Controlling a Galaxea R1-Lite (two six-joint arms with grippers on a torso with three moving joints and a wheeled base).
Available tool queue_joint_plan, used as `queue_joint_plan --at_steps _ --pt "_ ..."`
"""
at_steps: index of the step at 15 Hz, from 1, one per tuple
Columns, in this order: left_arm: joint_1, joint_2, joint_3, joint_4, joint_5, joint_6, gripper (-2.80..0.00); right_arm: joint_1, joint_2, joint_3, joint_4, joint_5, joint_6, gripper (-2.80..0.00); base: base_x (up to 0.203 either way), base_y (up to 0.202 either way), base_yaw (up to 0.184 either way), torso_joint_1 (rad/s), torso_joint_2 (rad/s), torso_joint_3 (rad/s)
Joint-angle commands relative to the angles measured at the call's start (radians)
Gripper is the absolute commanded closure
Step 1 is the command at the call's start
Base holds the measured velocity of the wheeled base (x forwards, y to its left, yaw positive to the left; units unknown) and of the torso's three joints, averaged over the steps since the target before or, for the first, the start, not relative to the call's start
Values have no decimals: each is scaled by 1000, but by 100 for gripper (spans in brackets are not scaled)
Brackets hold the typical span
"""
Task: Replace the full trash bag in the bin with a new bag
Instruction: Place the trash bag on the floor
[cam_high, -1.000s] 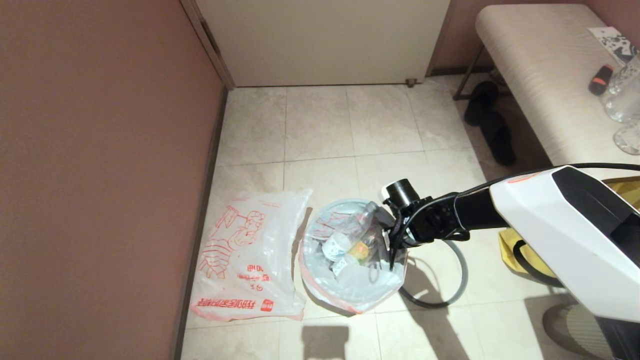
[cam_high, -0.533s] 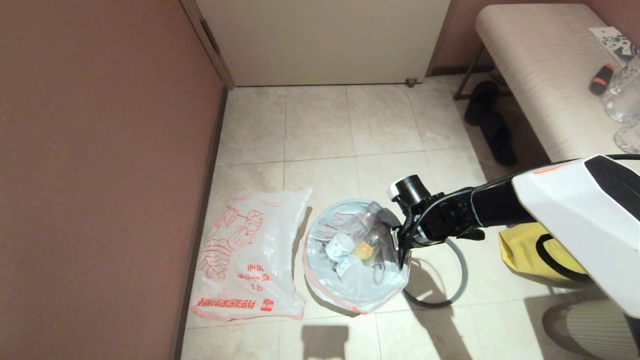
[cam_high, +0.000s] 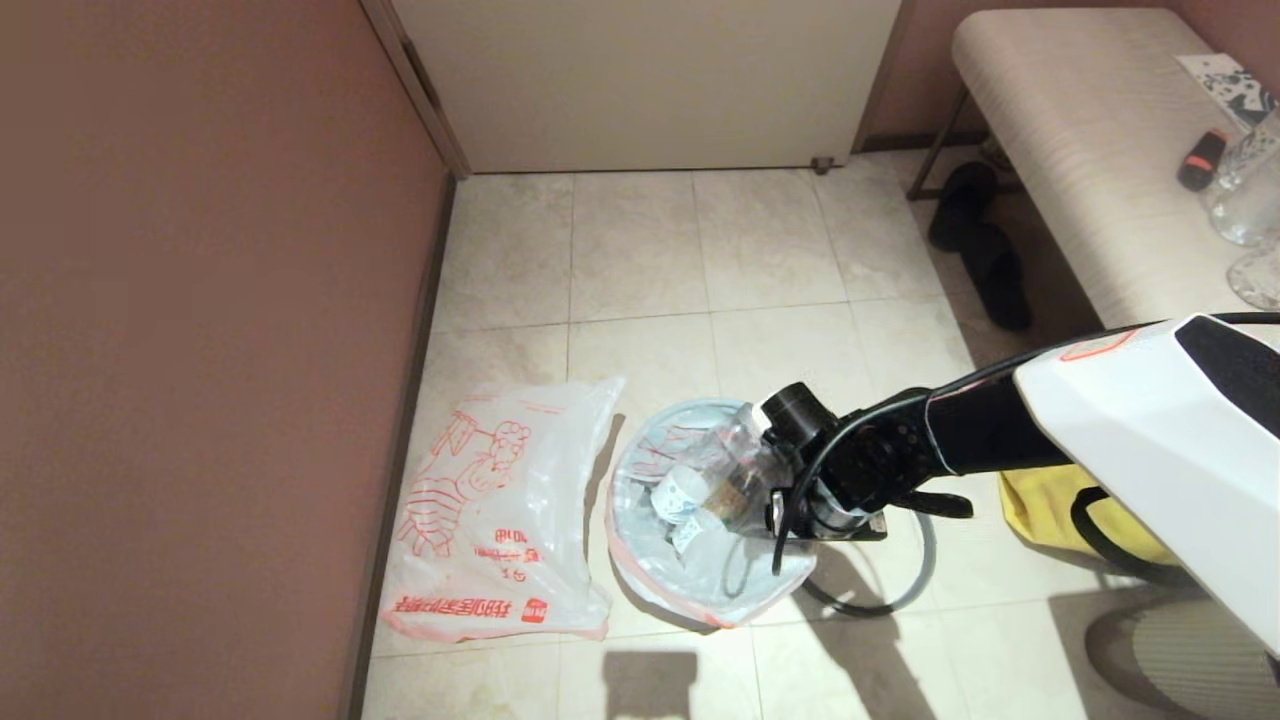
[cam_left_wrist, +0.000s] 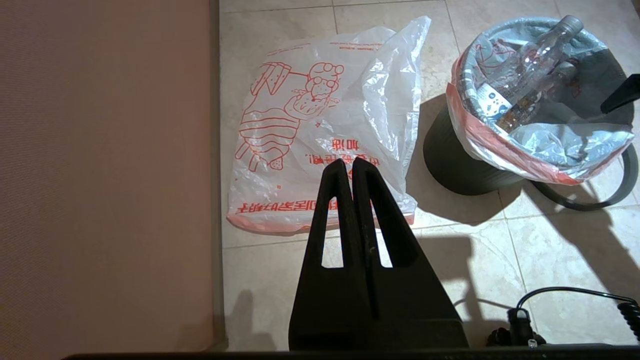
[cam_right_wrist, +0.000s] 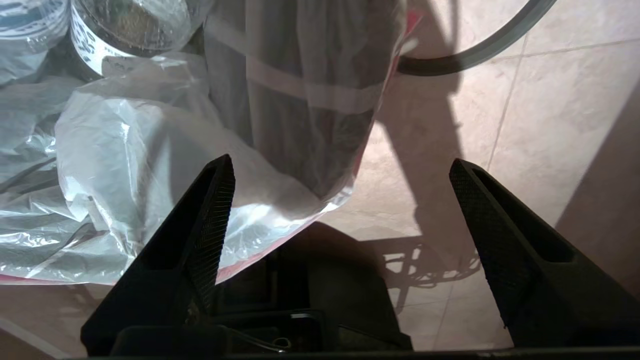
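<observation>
The full trash bag (cam_high: 700, 575), translucent white with a pink-red rim, sits in the black bin (cam_left_wrist: 460, 170) with its edge folded over the outside. Plastic bottles (cam_high: 735, 440) stick out of it. My right gripper (cam_high: 800, 530) hangs open over the bin's right side. In the right wrist view one finger is above the bag (cam_right_wrist: 125, 150) and the other above bare floor, with nothing held in the right gripper (cam_right_wrist: 341, 161). The new bag (cam_high: 490, 520) with red characters lies flat on the floor left of the bin. My left gripper (cam_left_wrist: 346, 162) is shut and empty, above the new bag's (cam_left_wrist: 320, 130) near edge.
The grey hoop (cam_high: 905, 590) lies on the tiles against the bin's right side. A yellow bag (cam_high: 1040, 500) is further right, under my right arm. A padded bench (cam_high: 1080, 150) and black slippers (cam_high: 985, 250) are at the back right. A wall (cam_high: 200, 350) runs along the left.
My right gripper has gone from nearly shut to wide open. Its wrist swung slightly right, then came back higher against the bin's right rim. Both bags lie where they were.
</observation>
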Motion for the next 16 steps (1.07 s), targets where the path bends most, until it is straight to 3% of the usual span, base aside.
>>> queue_joint_plan --at_steps 1,3,16 --pt "0 0 0 0 0 0 0 15 25 -2 5 -1 27 -280 0 0 0 0 0 0" --pt "0 0 0 0 0 0 0 28 45 -3 4 2 55 -280 0 0 0 0 0 0" --pt "0 0 0 0 0 0 0 30 91 -63 2 -2 47 -280 0 0 0 0 0 0"
